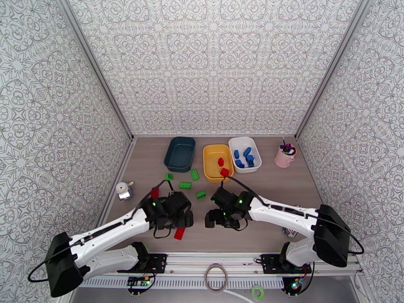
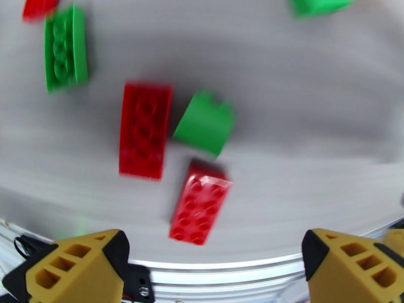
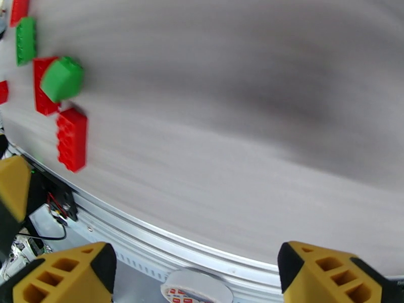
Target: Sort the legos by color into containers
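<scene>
At the near bench edge, I have both grippers spread over loose legos.
My left gripper and right gripper stand with fingers wide apart, holding nothing. Just past the left one, a red brick, a second red brick and a green brick lie close together. Farther out, green legos lie before the teal tub. Red legos are in the yellow tub and blue legos in the white tub.
</scene>
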Controlling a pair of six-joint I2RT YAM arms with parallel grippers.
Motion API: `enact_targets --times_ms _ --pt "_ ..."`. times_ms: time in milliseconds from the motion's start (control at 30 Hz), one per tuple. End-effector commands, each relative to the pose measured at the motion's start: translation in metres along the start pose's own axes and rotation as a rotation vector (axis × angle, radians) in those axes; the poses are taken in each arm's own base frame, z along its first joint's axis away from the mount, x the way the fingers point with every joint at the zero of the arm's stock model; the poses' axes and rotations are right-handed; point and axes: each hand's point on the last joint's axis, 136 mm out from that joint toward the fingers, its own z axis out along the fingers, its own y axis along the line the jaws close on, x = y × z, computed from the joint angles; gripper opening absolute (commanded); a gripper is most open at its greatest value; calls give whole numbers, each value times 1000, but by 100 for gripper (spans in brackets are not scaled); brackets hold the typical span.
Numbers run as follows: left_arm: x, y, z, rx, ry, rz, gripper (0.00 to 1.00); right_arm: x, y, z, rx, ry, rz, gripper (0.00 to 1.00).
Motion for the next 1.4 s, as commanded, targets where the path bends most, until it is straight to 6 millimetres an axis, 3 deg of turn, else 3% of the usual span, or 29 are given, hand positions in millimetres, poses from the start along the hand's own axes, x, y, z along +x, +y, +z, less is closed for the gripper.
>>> enact_targets --times_ms 0,400,900,1067,1367 --pt "8 -2 13 27 3 -79 93 0 -4 -9 -17 -56 48 84" --pt "25 -4 49 31 66 -39 85 13 -29 -24 -28 -97 107 81" --pt "38 -18 66 -13 131 49 46 13 -39 -33 -12 -129 115 80" --pt "41 -32 56 9 124 94 36 14 -45 -34 -10 -141 129 79" --pt "27 -98 10 227 48 188 31 8 -43 -28 -74 -120 164 79"
